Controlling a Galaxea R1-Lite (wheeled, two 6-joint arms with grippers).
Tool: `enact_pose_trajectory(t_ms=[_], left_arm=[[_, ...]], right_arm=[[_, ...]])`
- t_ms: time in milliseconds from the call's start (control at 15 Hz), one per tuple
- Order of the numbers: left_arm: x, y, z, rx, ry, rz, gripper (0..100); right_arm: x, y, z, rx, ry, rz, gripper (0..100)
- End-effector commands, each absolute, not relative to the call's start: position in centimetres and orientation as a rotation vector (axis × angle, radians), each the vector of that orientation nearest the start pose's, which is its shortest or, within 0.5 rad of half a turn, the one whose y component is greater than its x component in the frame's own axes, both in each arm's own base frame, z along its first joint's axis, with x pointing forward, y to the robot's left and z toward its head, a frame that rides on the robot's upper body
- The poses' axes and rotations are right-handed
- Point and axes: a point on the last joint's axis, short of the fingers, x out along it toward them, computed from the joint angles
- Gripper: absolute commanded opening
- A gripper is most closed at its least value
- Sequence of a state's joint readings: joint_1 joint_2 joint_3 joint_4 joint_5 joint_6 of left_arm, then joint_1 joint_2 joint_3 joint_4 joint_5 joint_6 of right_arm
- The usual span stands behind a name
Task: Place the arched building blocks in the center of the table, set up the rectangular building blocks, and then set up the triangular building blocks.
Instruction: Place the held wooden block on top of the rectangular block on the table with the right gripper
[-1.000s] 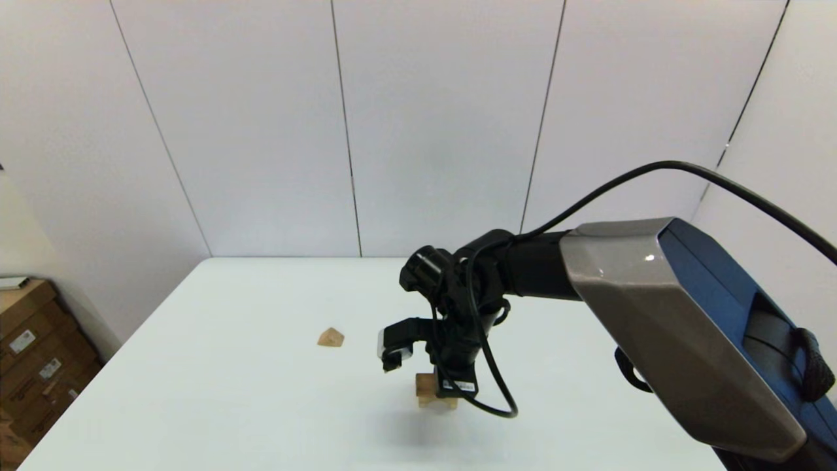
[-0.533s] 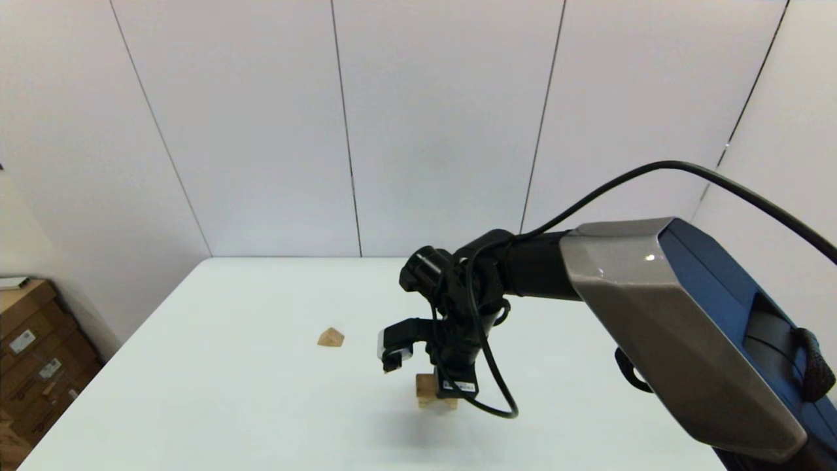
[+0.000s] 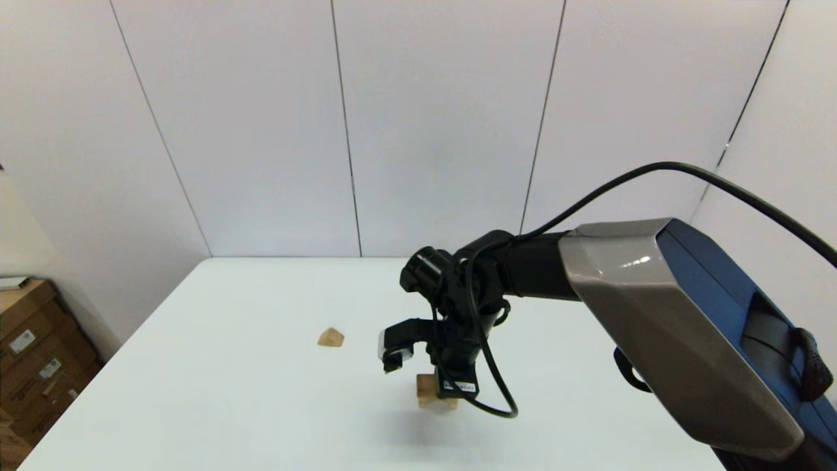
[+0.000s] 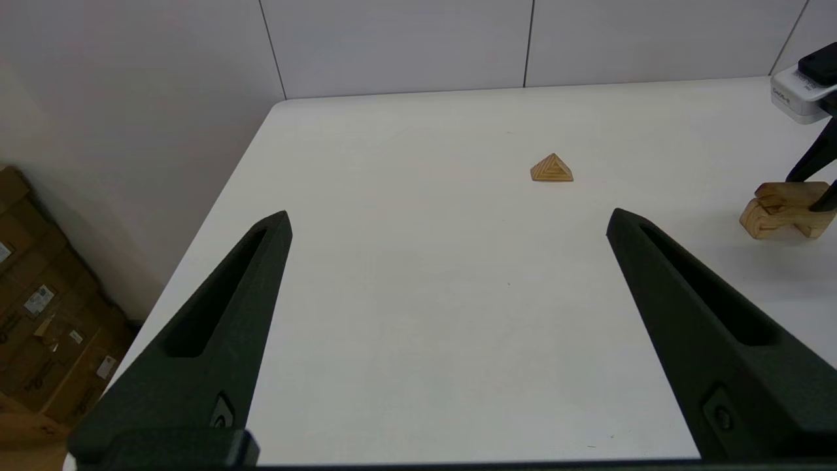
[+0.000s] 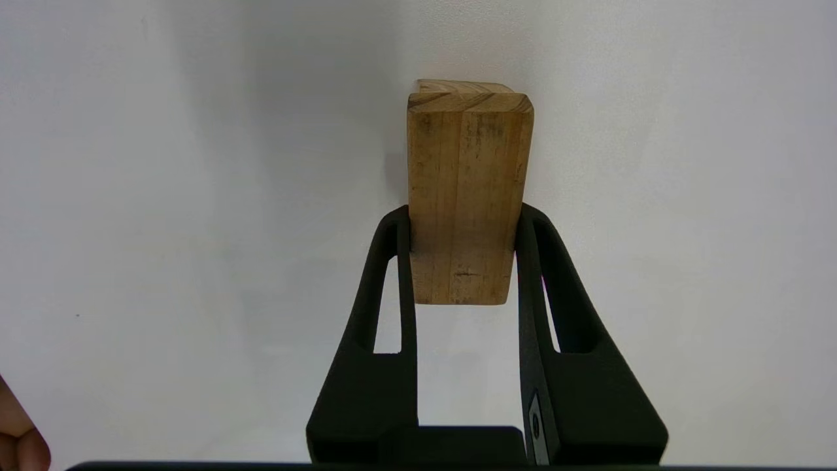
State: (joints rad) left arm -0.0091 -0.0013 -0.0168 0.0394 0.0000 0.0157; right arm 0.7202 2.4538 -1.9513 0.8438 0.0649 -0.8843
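The right gripper [image 5: 463, 219] points down over the middle of the table [image 3: 229, 392], its 2 black fingers [image 5: 386, 261] closed against the sides of the rectangular building blocks [image 5: 465, 196], which lie on top of the arched building blocks [image 4: 781, 212]. The triangular building blocks [image 3: 331, 337] sit alone on the white surface, well apart to the robot's left of that stack. The left gripper [image 4: 448, 219] is held high near the table's left edge, fingers spread wide and holding nothing.
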Motion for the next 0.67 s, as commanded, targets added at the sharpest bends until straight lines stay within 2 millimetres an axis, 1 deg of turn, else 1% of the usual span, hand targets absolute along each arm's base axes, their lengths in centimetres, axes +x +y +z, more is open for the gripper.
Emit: enact_pose_trajectory(t_ms=[67,667], left_arm=[[-2.41,0.02,7.61,0.015,0.023,-0.009,100],[-2.41,0.02,7.61,0.015,0.023,-0.009,100]], right_arm=[[33.33,29.3,7.25,-1.156,0.955,1.231,0],[33.3,29.27,7.29,-1.158,0.956,1.232,0]])
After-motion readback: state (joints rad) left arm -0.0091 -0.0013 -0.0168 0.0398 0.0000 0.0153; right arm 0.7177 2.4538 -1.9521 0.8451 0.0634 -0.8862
